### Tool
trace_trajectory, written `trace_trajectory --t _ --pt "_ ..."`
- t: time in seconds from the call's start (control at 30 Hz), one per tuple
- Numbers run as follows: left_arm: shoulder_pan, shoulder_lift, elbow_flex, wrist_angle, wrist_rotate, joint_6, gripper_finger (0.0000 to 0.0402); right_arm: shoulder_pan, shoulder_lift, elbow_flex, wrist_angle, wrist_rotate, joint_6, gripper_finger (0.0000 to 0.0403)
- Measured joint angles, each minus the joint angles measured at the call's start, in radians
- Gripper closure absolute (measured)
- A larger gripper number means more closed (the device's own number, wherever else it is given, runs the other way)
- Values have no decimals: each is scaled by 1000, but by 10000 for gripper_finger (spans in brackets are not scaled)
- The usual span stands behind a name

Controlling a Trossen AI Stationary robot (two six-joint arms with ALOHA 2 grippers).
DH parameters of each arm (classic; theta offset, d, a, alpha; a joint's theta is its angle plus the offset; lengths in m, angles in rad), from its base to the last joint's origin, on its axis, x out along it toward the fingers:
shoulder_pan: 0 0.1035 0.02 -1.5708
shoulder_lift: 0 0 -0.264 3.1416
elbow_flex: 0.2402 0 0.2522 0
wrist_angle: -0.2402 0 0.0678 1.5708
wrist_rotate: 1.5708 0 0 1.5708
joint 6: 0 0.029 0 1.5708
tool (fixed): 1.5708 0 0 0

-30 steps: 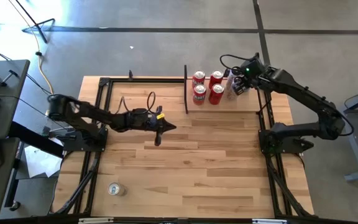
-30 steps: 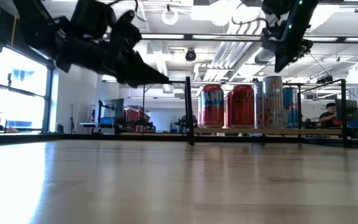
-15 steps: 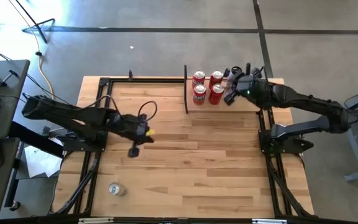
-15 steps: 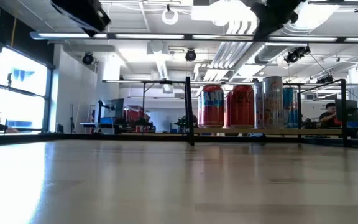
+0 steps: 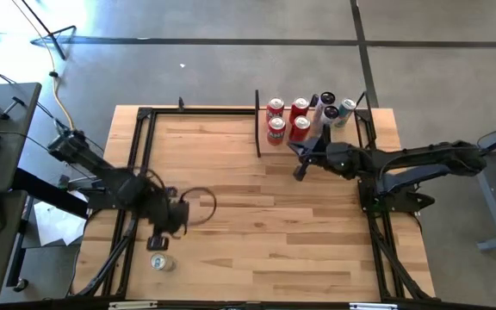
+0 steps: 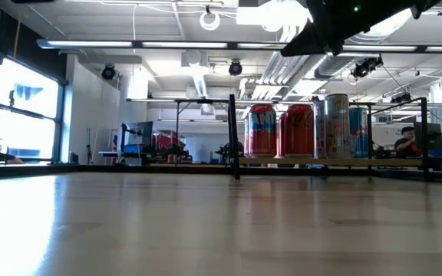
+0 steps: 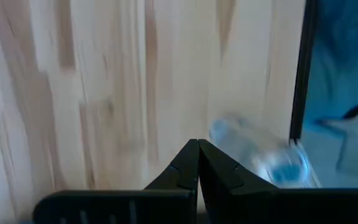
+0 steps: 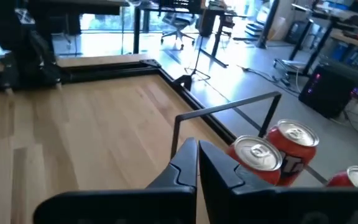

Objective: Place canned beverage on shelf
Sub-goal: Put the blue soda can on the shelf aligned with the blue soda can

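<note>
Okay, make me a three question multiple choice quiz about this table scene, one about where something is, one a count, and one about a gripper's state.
1. Where is the loose can?
A. Near the table's front-left corner
B. On the shelf
C. In the right gripper

2. How many red cans stand on the shelf?
A. Two
B. Four
C. Seven

3. How are the left gripper's fingers?
A. Shut, holding nothing
B. Wide open
C. Shut on a can

Answers:
1. A: the high view shows it standing alone near that corner, just past the left gripper.
2. B: four red tops sit in a square, beside paler cans.
3. A: the left wrist view shows the fingertips meeting with nothing between.
</note>
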Motion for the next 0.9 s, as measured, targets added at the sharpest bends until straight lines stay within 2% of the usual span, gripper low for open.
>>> trace_trajectory --t 0.13,0.3,0.4,0.57,0.73,0.9 --pt "-130 107 102 -118 43 -188 401 21 0 -6 -6 0 -9 403" --pt "-239 223 200 -124 86 -425 374 38 0 7 6 1 -17 403" --pt "-276 280 239 -122 78 -522 337 53 0 7 6 1 -20 403" --pt "-294 346 260 -129 77 -626 250 102 1 1 -7 9 9 403" --pt "-314 388 260 -129 85 -652 167 190 27 1 -14 134 38 403" --pt "-347 393 260 -140 52 -675 130 271 64 1 -15 225 57 403"
